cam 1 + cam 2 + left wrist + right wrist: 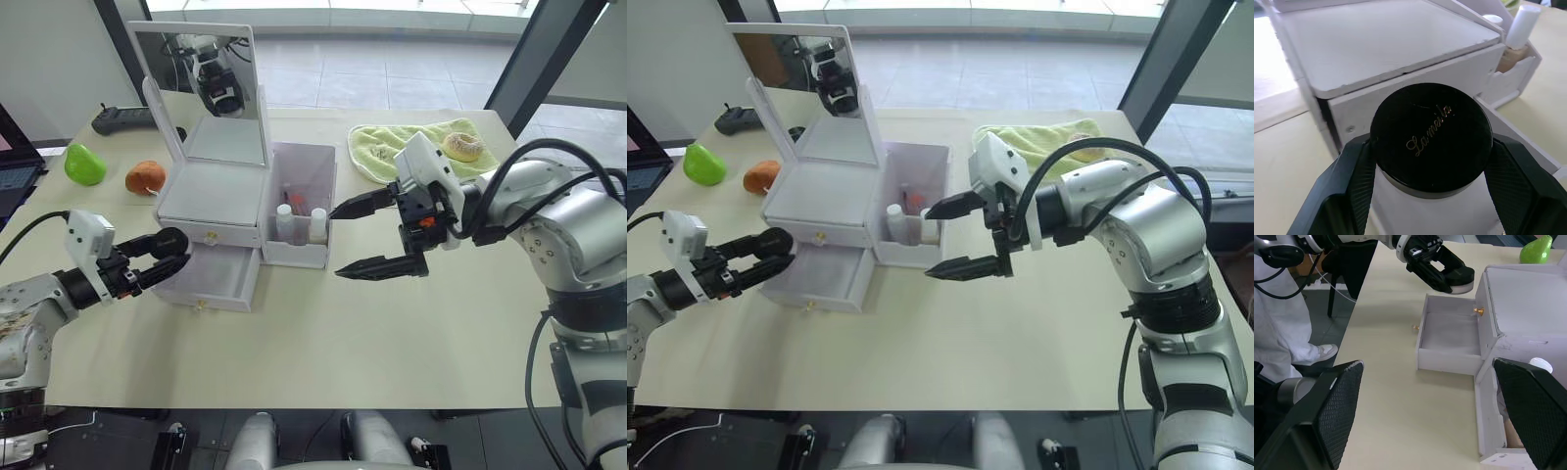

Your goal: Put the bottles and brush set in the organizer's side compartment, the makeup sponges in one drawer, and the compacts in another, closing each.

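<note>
The pale organizer (211,201) stands with its mirror lid up, its upper drawer (209,235) shut and its lower drawer (208,281) pulled out and looking empty. My left gripper (168,253) is shut on a black compact (1431,134) with a pale rim, held over the open drawer's left side. Two white-capped bottles (285,221) stand in the translucent side compartment (306,181), with something pink behind them that may be the brush set. My right gripper (336,243) hangs open just right of that compartment, holding nothing. The makeup sponges are out of view.
A green pear-shaped object (85,164) and an orange fruit shape (145,177) lie left of the organizer. A yellow-green towel (402,147) with a ring-shaped item (461,147) lies at the back right. A black controller (122,118) sits far left. A person in white (1283,323) stands beside the table.
</note>
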Action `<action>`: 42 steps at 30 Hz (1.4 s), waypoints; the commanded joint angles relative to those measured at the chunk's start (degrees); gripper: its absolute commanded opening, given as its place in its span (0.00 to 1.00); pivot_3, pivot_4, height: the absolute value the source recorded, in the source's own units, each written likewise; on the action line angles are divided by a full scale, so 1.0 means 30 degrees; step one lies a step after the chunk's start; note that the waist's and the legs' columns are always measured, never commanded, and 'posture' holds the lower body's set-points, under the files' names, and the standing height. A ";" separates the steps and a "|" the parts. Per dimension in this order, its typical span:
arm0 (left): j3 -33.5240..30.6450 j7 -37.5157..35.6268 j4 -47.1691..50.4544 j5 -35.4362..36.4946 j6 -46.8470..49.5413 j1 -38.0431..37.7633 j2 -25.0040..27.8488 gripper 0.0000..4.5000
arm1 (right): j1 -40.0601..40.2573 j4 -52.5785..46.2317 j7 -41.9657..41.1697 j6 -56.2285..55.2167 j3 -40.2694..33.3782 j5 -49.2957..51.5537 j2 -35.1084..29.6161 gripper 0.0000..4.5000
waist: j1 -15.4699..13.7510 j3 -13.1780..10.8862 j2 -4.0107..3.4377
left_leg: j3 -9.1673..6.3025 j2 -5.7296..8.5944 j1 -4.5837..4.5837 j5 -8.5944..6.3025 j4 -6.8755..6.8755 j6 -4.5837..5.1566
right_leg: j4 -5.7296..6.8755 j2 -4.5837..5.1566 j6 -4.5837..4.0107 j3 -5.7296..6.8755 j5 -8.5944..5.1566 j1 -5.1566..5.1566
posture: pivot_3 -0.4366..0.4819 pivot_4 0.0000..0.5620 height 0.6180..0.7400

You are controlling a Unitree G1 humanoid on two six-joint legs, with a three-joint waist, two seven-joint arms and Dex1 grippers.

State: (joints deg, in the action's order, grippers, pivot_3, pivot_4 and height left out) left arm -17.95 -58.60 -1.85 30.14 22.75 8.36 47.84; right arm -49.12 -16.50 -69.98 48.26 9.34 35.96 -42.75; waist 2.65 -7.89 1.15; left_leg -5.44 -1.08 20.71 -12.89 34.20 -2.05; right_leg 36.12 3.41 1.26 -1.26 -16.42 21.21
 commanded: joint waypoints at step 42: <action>-0.9818 0.0851 -0.4795 -0.0624 0.1007 -0.4631 0.3356 1.00 | 0.3041 1.0486 -0.1134 -0.6496 -0.3779 -0.2990 -0.3278 1.00 | -0.0015 -0.0029 -0.0004 | 0.0239 -0.0007 -0.0132 -0.0002 -0.0055 0.0004 | 0.0005 -0.0005 0.0125 -0.0256 -0.0053 -0.0008 | 0.48 0.27 1.00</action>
State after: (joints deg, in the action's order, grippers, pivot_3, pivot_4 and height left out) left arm -43.38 -55.25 -13.77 29.09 28.23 -4.79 56.09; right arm -38.05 12.50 -71.35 31.67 -0.45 28.59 -50.71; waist 2.61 -7.98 1.14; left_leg -4.69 -1.10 20.29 -12.90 34.03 -2.04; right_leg 36.13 3.40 1.64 -2.07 -16.58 21.19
